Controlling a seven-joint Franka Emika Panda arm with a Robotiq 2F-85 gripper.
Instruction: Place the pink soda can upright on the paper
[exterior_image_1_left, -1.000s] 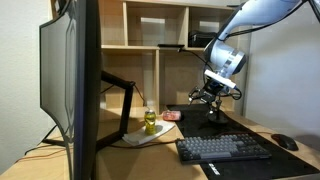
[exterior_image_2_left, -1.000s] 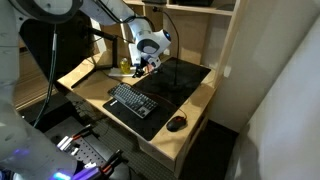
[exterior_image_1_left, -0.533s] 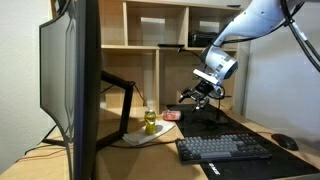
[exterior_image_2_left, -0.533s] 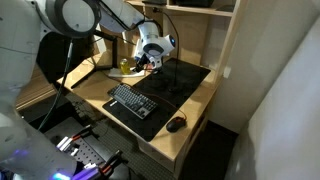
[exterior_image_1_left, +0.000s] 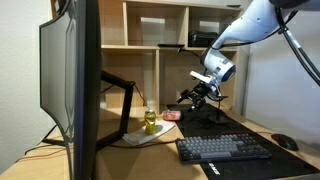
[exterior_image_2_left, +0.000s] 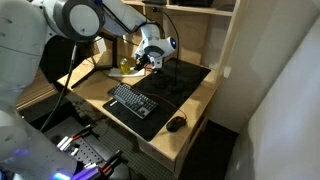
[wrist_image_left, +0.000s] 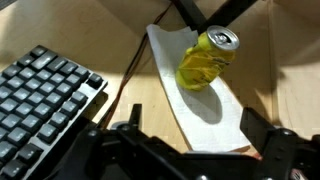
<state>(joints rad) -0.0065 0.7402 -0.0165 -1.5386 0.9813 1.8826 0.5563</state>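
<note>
Firstly, in an exterior view the pink soda can (exterior_image_1_left: 171, 116) is a small pale pink shape with a reddish tint. It sits on the worktop (exterior_image_1_left: 303, 160) just beside the paper (exterior_image_1_left: 135, 140), to the right of the yellow can (exterior_image_1_left: 149, 121). It looks wider than tall, so it seems to lie on its side with its long axis across the picture, but it is too small to be sure. The pincer (exterior_image_1_left: 197, 95) hangs above it, not touching.

Next, in another exterior view the pincer (exterior_image_2_left: 148, 62) hovers behind the keyboard (exterior_image_2_left: 132, 101); I cannot make out the can.

Lastly, the wrist view shows the yellow can (wrist_image_left: 203, 65) on the paper (wrist_image_left: 215, 110). The pincer (wrist_image_left: 190, 158) is spread wide and empty.
</note>
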